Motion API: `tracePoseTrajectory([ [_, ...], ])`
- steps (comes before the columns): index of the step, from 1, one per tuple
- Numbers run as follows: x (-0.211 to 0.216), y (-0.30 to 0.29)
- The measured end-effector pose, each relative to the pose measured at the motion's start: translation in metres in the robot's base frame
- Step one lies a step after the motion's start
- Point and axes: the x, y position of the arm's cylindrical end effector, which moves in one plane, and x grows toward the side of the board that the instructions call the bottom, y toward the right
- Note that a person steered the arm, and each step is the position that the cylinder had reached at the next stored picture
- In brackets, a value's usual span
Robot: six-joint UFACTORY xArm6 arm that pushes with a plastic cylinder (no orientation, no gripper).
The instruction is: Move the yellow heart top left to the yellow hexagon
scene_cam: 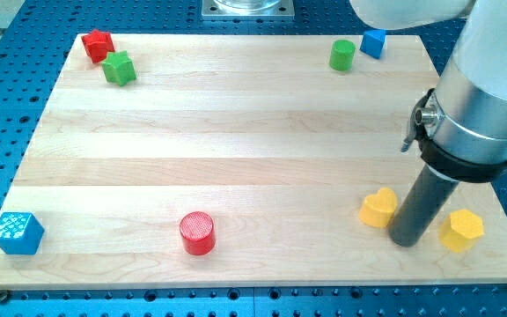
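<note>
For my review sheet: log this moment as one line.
my tip between yellow heart and yellow hexagon | heart left of hexagon, not top left | move pending

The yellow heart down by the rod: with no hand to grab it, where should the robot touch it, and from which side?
No gripping here, only pushing. My tip stands between the yellow heart and the yellow hexagon. The heart is already left of the hexagon and only slightly higher, so I would probably press its lower edge from the view's bottom, nudging it upward.
</note>
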Motion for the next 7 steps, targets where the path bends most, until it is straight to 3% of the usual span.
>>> tracePoseTrajectory([
  [2, -0.033, 0.037],
  [4, -0.019, 0.053],
  [5, -0.043, 0.053],
  [6, -0.091, 0.020],
  [7, -0.082, -0.056],
])
